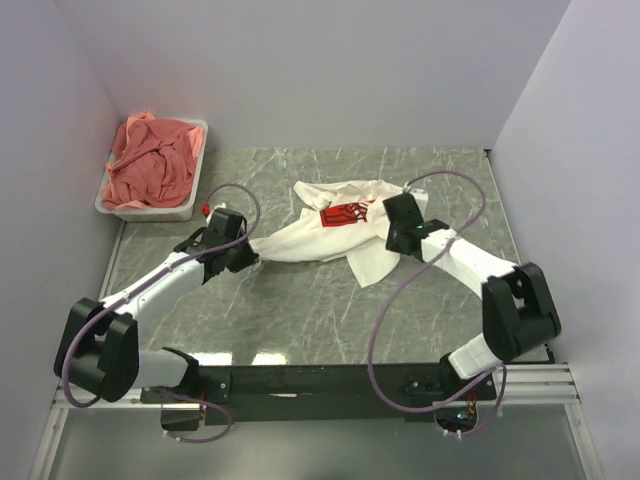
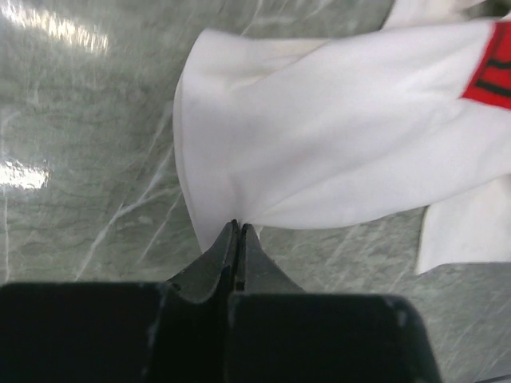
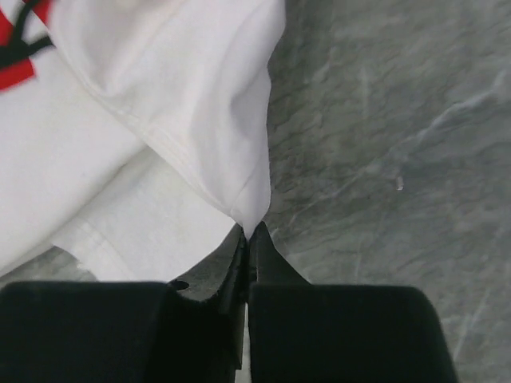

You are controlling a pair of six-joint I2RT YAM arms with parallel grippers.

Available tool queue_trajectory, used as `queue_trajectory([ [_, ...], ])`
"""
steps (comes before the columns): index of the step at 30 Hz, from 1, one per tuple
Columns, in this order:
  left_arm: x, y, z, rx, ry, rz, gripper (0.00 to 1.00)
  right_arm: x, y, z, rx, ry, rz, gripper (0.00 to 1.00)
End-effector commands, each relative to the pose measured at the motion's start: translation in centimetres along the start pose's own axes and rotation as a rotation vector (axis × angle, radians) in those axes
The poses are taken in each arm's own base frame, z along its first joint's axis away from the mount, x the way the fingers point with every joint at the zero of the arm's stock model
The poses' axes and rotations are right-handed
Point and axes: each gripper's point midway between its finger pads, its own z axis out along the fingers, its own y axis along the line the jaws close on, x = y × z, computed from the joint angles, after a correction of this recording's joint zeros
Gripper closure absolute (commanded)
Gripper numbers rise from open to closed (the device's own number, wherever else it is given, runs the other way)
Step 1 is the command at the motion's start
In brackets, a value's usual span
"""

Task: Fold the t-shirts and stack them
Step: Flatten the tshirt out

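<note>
Early days: the white t-shirt [image 1: 325, 238] lies crumpled in the middle of the table [image 1: 300, 315]. The left gripper [image 1: 248, 256] and right gripper [image 1: 396, 230] are each pinched tight on its edge, perhaps the hem. The pink t-shirts [image 1: 150, 165] sit heaped in the tub [image 1: 150, 211]; nothing is folded.

soft matt white cloth t-shirt [image 1: 305, 238], glossy marbled grey table [image 1: 300, 300], pink cloth shirts [image 1: 150, 165], smooth white plastic tub [image 1: 148, 213]

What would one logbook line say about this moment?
left gripper: shut on white t-shirt | right gripper: shut on white t-shirt | pink t-shirts: heaped in white tub | folding: not yet done
</note>
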Motion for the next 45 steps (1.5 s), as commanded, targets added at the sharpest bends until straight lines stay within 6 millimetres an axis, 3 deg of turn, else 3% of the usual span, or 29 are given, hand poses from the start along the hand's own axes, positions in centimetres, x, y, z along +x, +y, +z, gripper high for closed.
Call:
queue_trajectory([
  [1,-4.2,-2.4,-2.8,0.049,-0.118,-0.011,0.99,-7.1,-1.4,-5.1,0.001,-0.192,0.102,1.0],
  [2,-4.8,-2.5,-3.3,0.05,-0.134,-0.008,0.99,-8.9,-1.7,-7.2,-0.028,-0.247,0.134,1.0],
  [4,-6.3,-2.8,-4.5,0.047,-0.174,-0.014,0.99,-10.2,-2.9,-9.2,-0.041,-0.279,0.176,1.0],
  [5,-6.9,-2.8,-5.0,0.047,-0.189,-0.01,0.99,-11.9,-3.4,-11.7,-0.076,-0.341,0.217,1.0],
  [7,-8.6,-3.1,-6.4,0.049,-0.229,-0.017,0.99,-13.1,-4.5,-14.0,-0.096,-0.391,0.255,1.0],
  [8,-9.1,-3.2,-6.9,0.05,-0.241,-0.013,0.99,-14.5,-5.4,-16.3,-0.118,-0.45,0.297,1.0],
  [11,-11.6,-3.7,-9.4,0.058,-0.304,-0.01,0.99,-16.4,-7.0,-20.4,-0.168,-0.535,0.353,1.0],
  [15,-14.9,-4.7,-13.4,0.08,-0.403,-0.007,0.99,-17.5,-8.3,-24.7,-0.194,-0.617,0.385,1.0],
  [22,-18.7,-5.6,-19.6,0.131,-0.547,-0.025,1.0,-19.4,-11.3,-31.6,-0.167,-0.772,0.463,1.0],
  [27,-21.9,-7.3,-23.8,0.178,-0.648,-0.03,1.0,-20.8,-10.4,-33.7,-0.242,-0.806,0.487,1.0],
  [30,-24.1,-8.8,-24.9,0.222,-0.696,-0.037,1.0,-22.7,-9.9,-34.4,-0.275,-0.846,0.518,1.0],
  [32,-25.9,-10.0,-24.4,0.25,-0.735,-0.043,0.99,-24.1,-9.3,-33.5,-0.288,-0.852,0.544,1.0],
  [33,-27.2,-10.4,-25.0,0.263,-0.764,-0.051,1.0,-25.5,-8.9,-33.8,-0.317,-0.892,0.555,1.0],
  [34,-28.2,-10.9,-23.7,0.262,-0.764,-0.045,1.0,-26.4,-8.6,-33.5,-0.327,-0.905,0.565,1.0],
  [35,-29.2,-11.3,-23.5,0.27,-0.786,-0.048,1.0,-27.5,-7.9,-32.1,-0.327,-0.898,0.576,1.0],
  [36,-31.4,-12.0,-24.6,0.309,-0.86,-0.06,1.0,-28.6,-7.5,-31.9,-0.351,-0.917,0.579,1.0],
  [37,-32.4,-12.6,-23.1,0.329,-0.846,-0.061,1.0,-30.7,-6.9,-31.5,-0.384,-0.958,0.603,1.0],
  [38,-33.7,-13.0,-22.9,0.348,-0.859,-0.067,0.99,-31.8,-6.6,-31.4,-0.403,-0.976,0.616,1.0],
  [39,-36.3,-13.8,-25.5,0.402,-0.933,-0.081,1.0,-33.0,-6.4,-31.4,-0.44,-0.992,0.613,1.0],
  [40,-37.8,-14.3,-23.6,0.41,-0.913,-0.097,1.0,-35.1,-6.3,-33.8,-0.493,-1.07,0.626,1.0],
  [41,-39.5,-16.3,-27.1,0.501,-0.965,-0.078,1.0,-36.6,-5.9,-32.7,-0.502,-1.068,0.635,1.0],
  [42,-40.8,-16.6,-27.8,0.519,-0.989,-0.081,1.0,-37.9,-5.9,-34.0,-0.528,-1.119,0.637,1.0],
  [43,-42.1,-17.0,-26.7,0.526,-0.986,-0.08,1.0,-39.2,-6.0,-36.6,-0.556,-1.178,0.638,1.0],
  [44,-42.9,-18.7,-30.5,0.605,-1.043,-0.05,1.0,-39.9,-5.9,-36.3,-0.547,-1.184,0.632,1.0],
  [45,-43.5,-19.1,-31.5,0.626,-1.068,-0.04,1.0,-40.7,-6.2,-38.3,-0.573,-1.246,0.64,1.0],
])
